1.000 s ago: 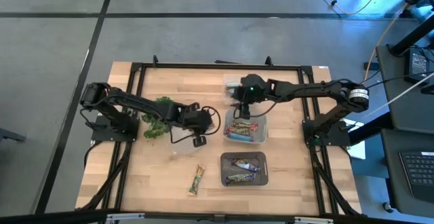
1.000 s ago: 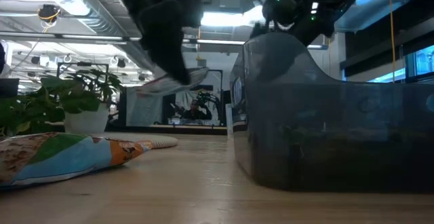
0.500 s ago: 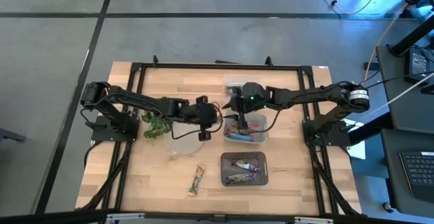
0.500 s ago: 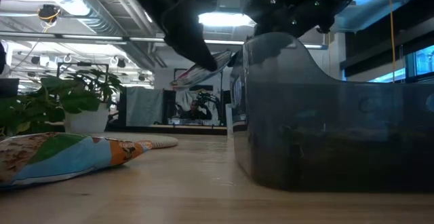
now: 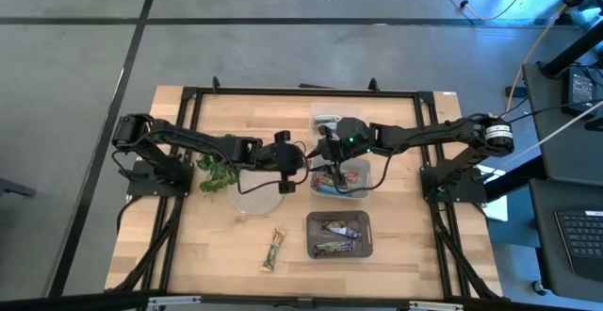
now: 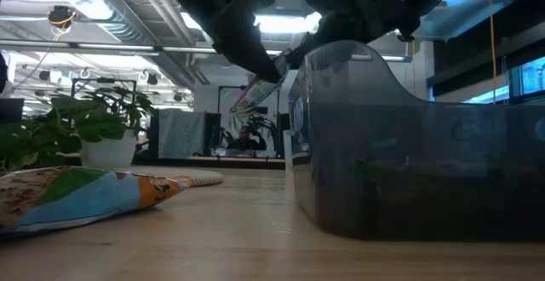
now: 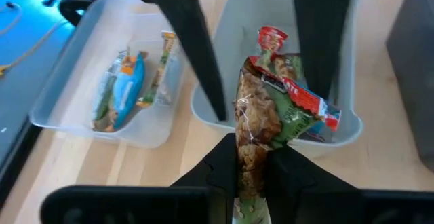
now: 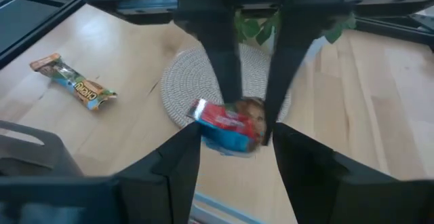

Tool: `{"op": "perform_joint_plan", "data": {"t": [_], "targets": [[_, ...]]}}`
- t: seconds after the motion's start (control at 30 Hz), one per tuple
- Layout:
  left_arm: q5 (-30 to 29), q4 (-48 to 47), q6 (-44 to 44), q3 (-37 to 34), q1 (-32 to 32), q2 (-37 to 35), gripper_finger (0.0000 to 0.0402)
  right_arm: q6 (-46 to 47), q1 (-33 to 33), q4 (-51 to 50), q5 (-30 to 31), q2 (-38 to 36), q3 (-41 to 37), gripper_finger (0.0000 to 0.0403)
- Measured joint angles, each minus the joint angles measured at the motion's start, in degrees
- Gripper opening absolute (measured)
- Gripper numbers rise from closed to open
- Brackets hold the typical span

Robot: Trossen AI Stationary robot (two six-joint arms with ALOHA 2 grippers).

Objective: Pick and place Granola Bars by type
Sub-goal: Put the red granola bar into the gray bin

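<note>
You have a pale wooden bench [image 5: 217, 236] inside a black frame, on a grey floor, with a ceiling of pipes and strip lights in the room beyond. On it sit a clear bin [image 5: 363, 187], a dark bin [image 5: 340, 235] holding bars, a leafy sprig [image 5: 215, 168], a round disc [image 5: 256, 198] and one loose granola bar [image 5: 273, 250] (blue and tan wrapper). In the low view the dark bin's wall hides whatever lies in it, and both arms are cut off at the top.

Your left claw [image 7: 249, 157] is pressed together on a red-and-green bar [image 7: 268, 108], held in the air between the disc and the clear bin. Your right claw [image 8: 248, 139] stands spread around that same bar's far end; you cannot tell whether its fingers touch it.
</note>
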Motion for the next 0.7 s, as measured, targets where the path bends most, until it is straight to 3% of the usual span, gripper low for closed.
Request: {"op": "perform_joint_plan", "data": {"t": [0.7], "targets": [[-1.92,2.53,-2.16,0.00,0.07,-0.02,0.0053,3.13,0.28,1.41,5.32,0.00,0.00,0.0177]]}}
